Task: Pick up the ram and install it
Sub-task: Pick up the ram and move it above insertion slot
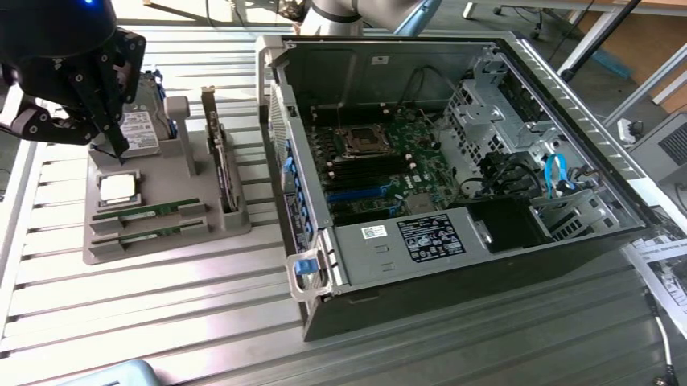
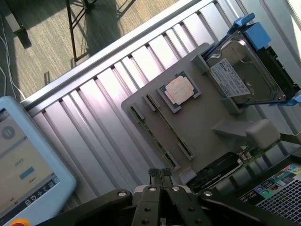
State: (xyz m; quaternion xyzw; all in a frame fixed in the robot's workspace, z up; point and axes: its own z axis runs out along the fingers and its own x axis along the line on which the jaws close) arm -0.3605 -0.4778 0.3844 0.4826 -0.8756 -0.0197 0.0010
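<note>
Ribbed metal bench (image 1: 161, 314), grey fixture tray (image 1: 166, 189) lying flat toward the exterior view's left, open computer case (image 1: 462, 297) on its side just beside it toward the exterior view's right, light-blue touchscreen pendant (image 1: 108, 374) near the tray's front edge.

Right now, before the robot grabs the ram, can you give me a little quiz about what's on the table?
1. True or false: the robot's black hand is shut and empty.
2. Where do the two long thin green ram sticks lie? A) in the grey plastic holder tray B) inside the open black computer case C) on the light blue tablet
3. Fill in: on the tray, the square silver CPU chip lies between the ram sticks and the ____.
Key: 1 true. 2 A. 3 the silver hard drive in its blue frame.
</note>
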